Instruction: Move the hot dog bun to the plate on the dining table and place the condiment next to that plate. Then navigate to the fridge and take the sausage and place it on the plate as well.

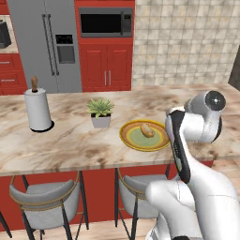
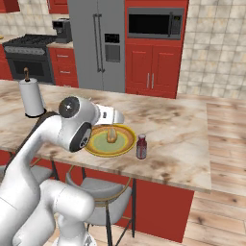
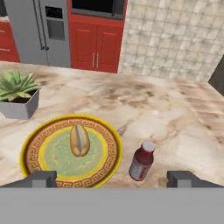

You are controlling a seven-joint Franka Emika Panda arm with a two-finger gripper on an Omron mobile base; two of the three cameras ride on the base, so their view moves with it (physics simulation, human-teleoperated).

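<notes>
While the arm hangs back over the near edge, the marbled beige-brown tabletop [image 1: 70, 140] runs long across a kitchen of red cabinets and pale tiled wall, with the steel fridge [image 1: 44, 42] shut at the back and a microwave [image 1: 105, 22] set in the red units beside it. One plate [image 3: 65, 151] sits on the tabletop, yellow-gold rim around a pale green centre, and one bun [image 3: 79, 140] lies in its middle. One condiment bottle [image 3: 141, 161], dark red with a pale cap, stands just beside the plate, not touching it. One small potted plant [image 1: 100, 112] sits near the plate on the far side, and one paper towel roll [image 1: 37, 108] stands well apart along the tabletop. Two grey stools [image 1: 44, 199] tuck under the edge. Up top, the tool [image 3: 111, 178] hovers above plate and bottle, its fingers spread wide with nothing between them.
</notes>
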